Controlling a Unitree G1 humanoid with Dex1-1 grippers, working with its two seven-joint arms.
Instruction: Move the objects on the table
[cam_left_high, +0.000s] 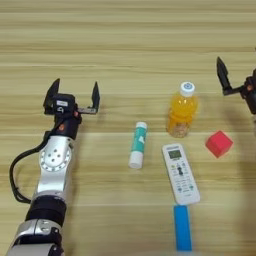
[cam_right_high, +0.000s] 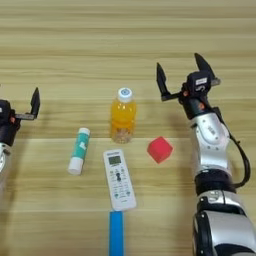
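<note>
Currently logged: left gripper (cam_left_high: 73, 93) hovered at 9 o'clock of the table (cam_left_high: 125, 40), fingers spread, holding nothing. Right gripper (cam_right_high: 183, 75) at 3 o'clock, likewise spread and holding nothing. Centre cluster: orange bottle (cam_left_high: 182, 111) upright, tube (cam_left_high: 138, 144) at its 8, remote (cam_left_high: 180, 173) at 6, red cube (cam_left_high: 219, 144) at 4, blue bar (cam_left_high: 182, 227) just past the remote's near end.

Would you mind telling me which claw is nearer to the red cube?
Right. The right claw hovers open just beyond and right of the red cube; the left claw, also open, is far across the table.
</note>
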